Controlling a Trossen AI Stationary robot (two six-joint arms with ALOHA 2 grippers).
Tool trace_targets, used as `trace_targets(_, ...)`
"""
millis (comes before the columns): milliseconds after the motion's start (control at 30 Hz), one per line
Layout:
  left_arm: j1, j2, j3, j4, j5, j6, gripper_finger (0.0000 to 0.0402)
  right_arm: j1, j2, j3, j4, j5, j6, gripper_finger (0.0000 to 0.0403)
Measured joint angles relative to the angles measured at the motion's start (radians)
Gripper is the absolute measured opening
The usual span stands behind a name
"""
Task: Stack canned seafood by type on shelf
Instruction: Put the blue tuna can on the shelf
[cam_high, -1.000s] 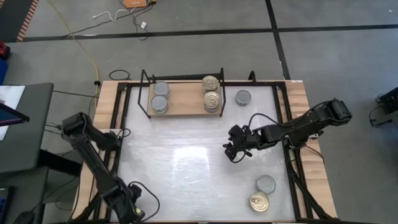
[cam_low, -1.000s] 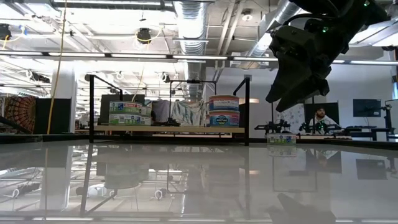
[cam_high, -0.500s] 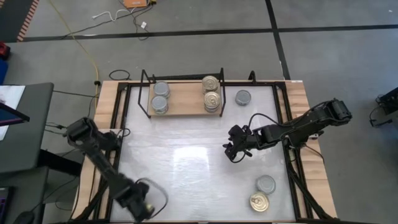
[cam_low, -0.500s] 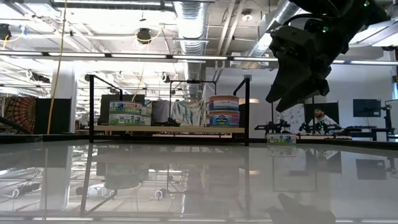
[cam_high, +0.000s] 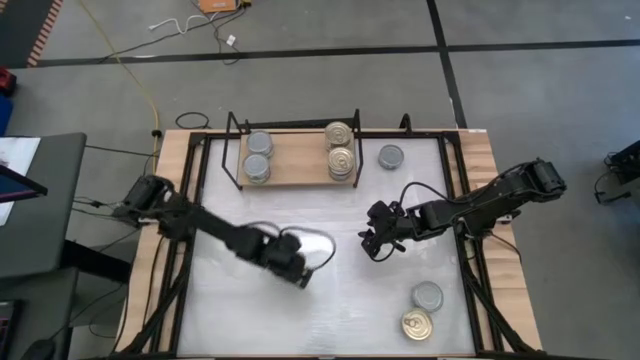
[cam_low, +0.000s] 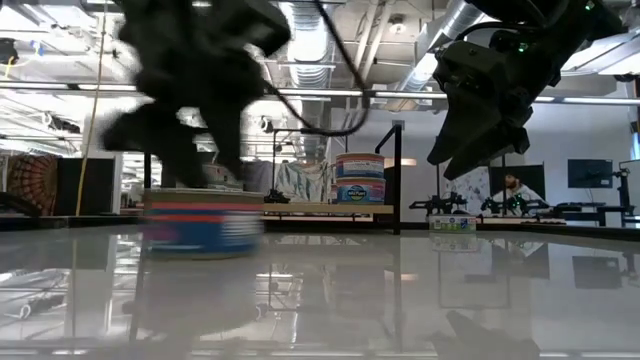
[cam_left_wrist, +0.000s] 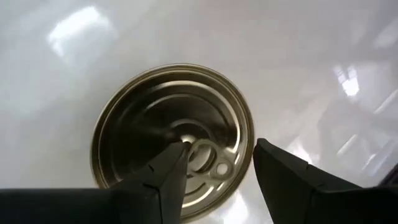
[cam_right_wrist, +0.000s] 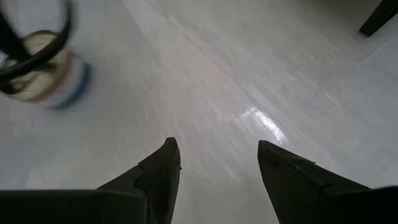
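In the high view the left gripper (cam_high: 298, 272) sits over the middle of the white tabletop (cam_high: 330, 310), left of centre in the frame, its arm stretched in from the left edge. The left wrist view shows its two dark fingers (cam_left_wrist: 163, 177) partly apart above a gold-topped can (cam_left_wrist: 173, 134) with a ring pull; whether the fingers grip that can or only hang over it cannot be told. In the low view the same can (cam_low: 203, 221) appears blurred at left of centre, with red and blue bands on its side, beneath the dark blurred arm.

The right gripper (cam_high: 374, 243) hangs right of centre in the high view, above bare tabletop. The right wrist view shows its fingers (cam_right_wrist: 157, 174) partly open with nothing between them, and in the low view it hangs at upper right, clear of the surface.

The shelf (cam_high: 295, 172), a light wooden board in a black wire frame, stands at the upper middle of the high view. On its left end are grey-topped cans (cam_high: 259, 156) stacked two high, two tops showing, one just behind the other; on its right end are gold-topped cans (cam_high: 340, 150) stacked the same way. A lone grey-topped can (cam_high: 391, 156) stands on the tabletop just right of the shelf. At the lower right of the frame a grey-topped can (cam_high: 428, 296) and a gold-topped can with ring pull (cam_high: 417, 325) stand close together.
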Motion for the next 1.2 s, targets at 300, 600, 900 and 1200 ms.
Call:
trace_targets(300,0.108,0.010,0.099,0.017,-0.021,0.215,0.0177,0.000,0.000,0.000,0.000,0.000,0.000,0.0240)
trace_targets(600,0.109,-0.072,0.208,-0.047,-0.039,0.355,0.0177,0.000,0.000,0.000,0.000,0.000,0.000,0.0240)
trace_targets(900,0.037,-0.321,-0.005,0.042,-0.222,0.410,0.0177,0.000,0.000,0.000,0.000,0.000,0.000,0.0240)
trace_targets(1200,-0.009,-0.534,-0.420,0.558,-0.267,0.475,0.0177,0.000,0.000,0.000,0.001,0.000,0.000,0.0240)
